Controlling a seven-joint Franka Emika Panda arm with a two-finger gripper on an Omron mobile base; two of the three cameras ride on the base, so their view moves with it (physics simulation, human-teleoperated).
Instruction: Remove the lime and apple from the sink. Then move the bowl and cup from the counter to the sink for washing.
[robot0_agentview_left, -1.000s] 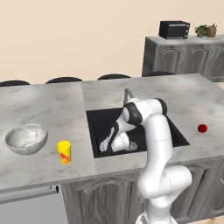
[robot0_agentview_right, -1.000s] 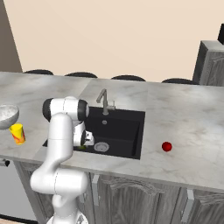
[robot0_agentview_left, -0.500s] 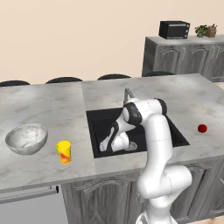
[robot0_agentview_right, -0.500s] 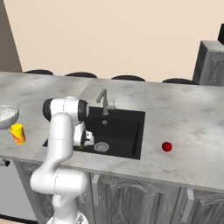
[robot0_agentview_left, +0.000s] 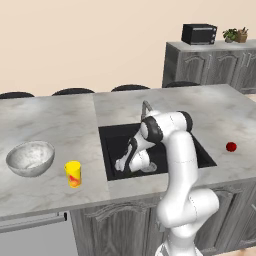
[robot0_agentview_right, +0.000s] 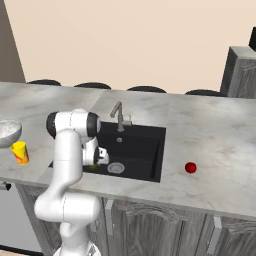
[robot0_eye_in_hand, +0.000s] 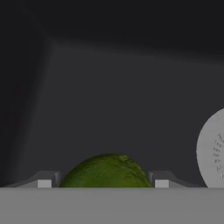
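Note:
My gripper (robot0_eye_in_hand: 103, 183) is down in the black sink (robot0_agentview_left: 116, 141), near its front left corner. The dark-green lime (robot0_eye_in_hand: 105, 173) sits between the two fingertips, which press against its sides; the gripper is shut on the lime. In the right base view the gripper (robot0_agentview_right: 98, 161) shows with a bit of the green lime (robot0_agentview_right: 93, 167) under it. The red apple (robot0_agentview_left: 231, 146) lies on the counter right of the sink. The marbled bowl (robot0_agentview_left: 31, 157) and the yellow cup (robot0_agentview_left: 73, 174) stand on the counter left of the sink.
The round silver drain (robot0_eye_in_hand: 214, 153) lies just right of the lime on the sink floor. A grey faucet (robot0_agentview_left: 145, 107) rises behind the basin. Dark stool tops line the counter's far edge. A microwave (robot0_agentview_left: 199, 33) stands on a far cabinet.
The fingers have closed in onto the lime's sides. The arm has moved slightly; the apple, bowl and cup have stayed where they were.

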